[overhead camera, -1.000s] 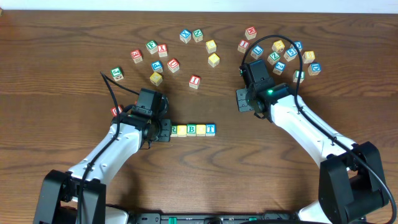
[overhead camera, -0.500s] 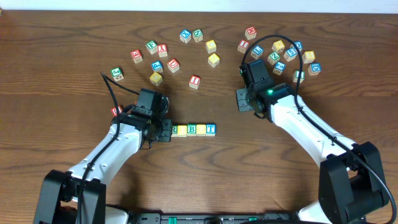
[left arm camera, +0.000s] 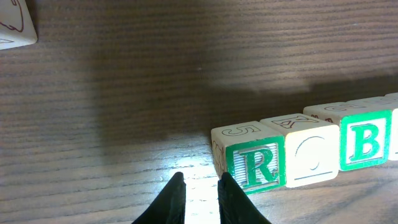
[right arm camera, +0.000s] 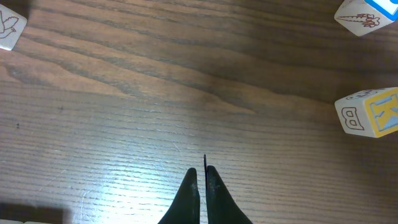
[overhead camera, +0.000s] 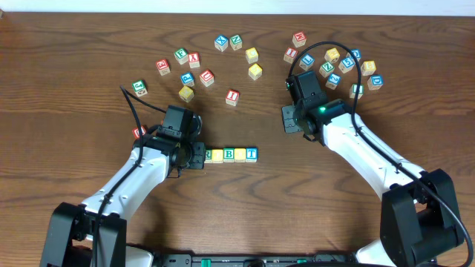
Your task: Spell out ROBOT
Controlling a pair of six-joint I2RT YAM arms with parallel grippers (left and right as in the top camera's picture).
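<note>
A row of letter blocks [overhead camera: 228, 154] lies mid-table and ends in a blue T [overhead camera: 251, 153]. In the left wrist view its near end reads green R [left arm camera: 254, 167], O [left arm camera: 311, 155], green B [left arm camera: 365, 144]. My left gripper [overhead camera: 199, 156] sits at table level just left of the R block. Its fingers [left arm camera: 200, 180] are nearly together with a thin gap and hold nothing. My right gripper [overhead camera: 288, 119] hovers over bare wood up and to the right of the row. Its fingers [right arm camera: 202, 171] are shut and empty.
Loose letter blocks lie scattered at the back left [overhead camera: 185, 63] and back right [overhead camera: 334, 63]. A red-lettered block [overhead camera: 232, 96] sits alone behind the row. A red block [overhead camera: 138, 132] lies beside my left arm. A blue-and-yellow block [right arm camera: 370, 112] is right of my right gripper.
</note>
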